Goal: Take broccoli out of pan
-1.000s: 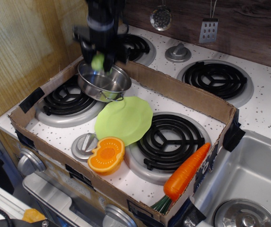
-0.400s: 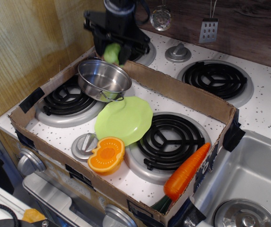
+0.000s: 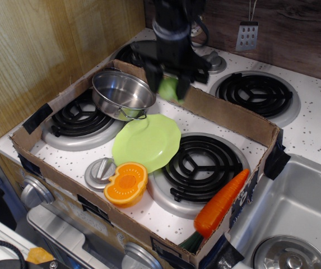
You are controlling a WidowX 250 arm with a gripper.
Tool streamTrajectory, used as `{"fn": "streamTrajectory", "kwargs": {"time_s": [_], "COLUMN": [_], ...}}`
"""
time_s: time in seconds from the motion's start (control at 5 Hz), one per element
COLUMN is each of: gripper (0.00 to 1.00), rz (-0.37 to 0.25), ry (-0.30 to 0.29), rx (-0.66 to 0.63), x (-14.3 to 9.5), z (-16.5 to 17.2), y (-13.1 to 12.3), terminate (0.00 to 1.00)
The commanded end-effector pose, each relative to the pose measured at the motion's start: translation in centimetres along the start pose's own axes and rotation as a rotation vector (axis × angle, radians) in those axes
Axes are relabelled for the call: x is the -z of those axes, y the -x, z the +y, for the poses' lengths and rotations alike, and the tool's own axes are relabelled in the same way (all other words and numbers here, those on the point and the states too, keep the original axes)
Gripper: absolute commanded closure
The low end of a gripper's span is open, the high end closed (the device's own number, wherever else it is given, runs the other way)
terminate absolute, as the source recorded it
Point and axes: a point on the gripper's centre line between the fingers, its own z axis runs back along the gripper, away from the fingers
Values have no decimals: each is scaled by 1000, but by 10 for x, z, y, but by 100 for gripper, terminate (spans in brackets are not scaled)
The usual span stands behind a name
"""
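Your jaws are pinching the broccoli (image 3: pixel 168 88), and the gripper (image 3: pixel 169 88) has carried it up and to the right, away from the pan (image 3: pixel 122 94), so the pan is empty now and you only need a spot to drop it.
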Motion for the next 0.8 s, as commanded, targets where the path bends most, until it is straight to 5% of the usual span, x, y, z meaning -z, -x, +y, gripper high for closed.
{"fn": "streamTrajectory", "kwargs": {"time_s": [0.0, 0.2, 0.4, 0.6], "gripper": [100, 100, 0, 0], "rz": [-47, -51, -63, -34], "ry": [116, 124, 133, 128], "rx": [12, 14, 28, 53], "x": [12, 15, 14, 8], "z": [-30, -32, -33, -31], "y": [-16, -21, -24, -22], "terminate": [0, 0, 0, 0]}}
